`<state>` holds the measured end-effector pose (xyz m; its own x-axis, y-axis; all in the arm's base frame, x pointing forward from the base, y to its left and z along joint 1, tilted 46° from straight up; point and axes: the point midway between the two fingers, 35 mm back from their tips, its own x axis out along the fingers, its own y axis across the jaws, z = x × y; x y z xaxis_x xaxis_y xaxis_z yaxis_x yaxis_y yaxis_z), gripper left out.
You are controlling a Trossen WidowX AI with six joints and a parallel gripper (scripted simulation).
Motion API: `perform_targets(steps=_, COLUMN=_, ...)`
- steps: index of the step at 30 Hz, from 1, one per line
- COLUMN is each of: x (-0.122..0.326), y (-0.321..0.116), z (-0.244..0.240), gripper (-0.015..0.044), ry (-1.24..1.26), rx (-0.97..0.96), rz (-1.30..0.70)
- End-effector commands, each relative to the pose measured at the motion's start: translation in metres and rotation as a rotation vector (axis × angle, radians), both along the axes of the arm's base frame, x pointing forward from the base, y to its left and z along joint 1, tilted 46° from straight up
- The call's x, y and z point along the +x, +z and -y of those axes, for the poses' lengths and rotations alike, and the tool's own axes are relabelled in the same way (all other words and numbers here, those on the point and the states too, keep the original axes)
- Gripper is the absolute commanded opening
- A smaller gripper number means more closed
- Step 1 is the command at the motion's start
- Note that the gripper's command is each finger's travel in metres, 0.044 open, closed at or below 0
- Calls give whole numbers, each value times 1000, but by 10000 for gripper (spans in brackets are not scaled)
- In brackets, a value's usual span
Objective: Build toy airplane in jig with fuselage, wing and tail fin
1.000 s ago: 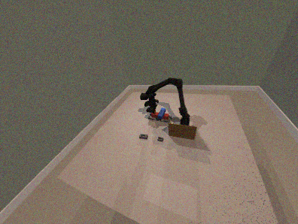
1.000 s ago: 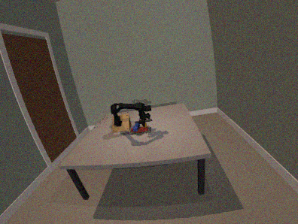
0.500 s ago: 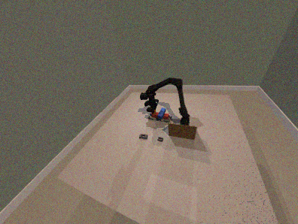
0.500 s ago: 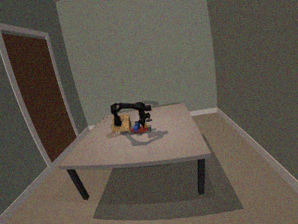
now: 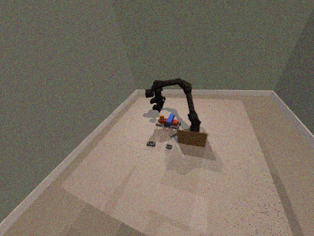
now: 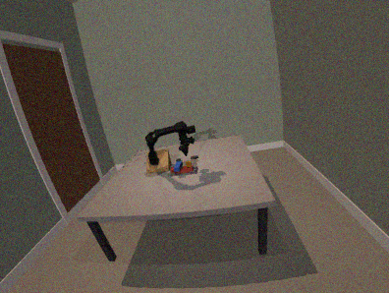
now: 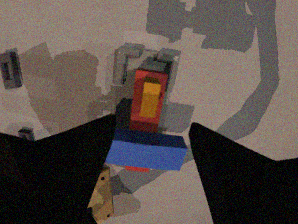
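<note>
Wrist: gripper [image 5: 158, 111] [image 6: 185, 153] [image 7: 153, 124], released, fingers apart. Fin [image 5: 162, 117] [image 6: 189, 162] [image 7: 150, 100], yellow, on the fuselage [image 5: 175, 122] [image 6: 186, 170] [image 7: 142, 76] in the cradle [image 5: 158, 124] [image 7: 121, 66]; probably light, stiff; if reseating, you were best pinching its flat sides.

Blue wing [image 5: 170, 119] [image 6: 178, 165] [image 7: 146, 154] — crosswise; red fuselage [image 5: 175, 123] [image 6: 186, 170] [image 7: 150, 75], cradled

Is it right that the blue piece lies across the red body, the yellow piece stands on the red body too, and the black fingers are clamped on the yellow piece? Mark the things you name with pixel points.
Not quite: the wrist view shows the fingers [image 5: 158, 111] [image 6: 185, 154] open and apart, not gripping the yellow piece [image 5: 162, 117] [image 6: 188, 163] [image 7: 150, 99].
</note>
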<state>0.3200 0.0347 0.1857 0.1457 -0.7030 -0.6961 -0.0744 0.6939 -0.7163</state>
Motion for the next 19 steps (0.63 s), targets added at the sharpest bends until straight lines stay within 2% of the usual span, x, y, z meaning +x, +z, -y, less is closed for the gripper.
perform_targets(steps=1, x=0, y=-2, z=0, gripper=260, ry=-8, rx=0, rz=-5)
perform_targets(steps=19, x=1, y=-1, z=0, gripper=260, ry=-7, rx=0, rz=-4)
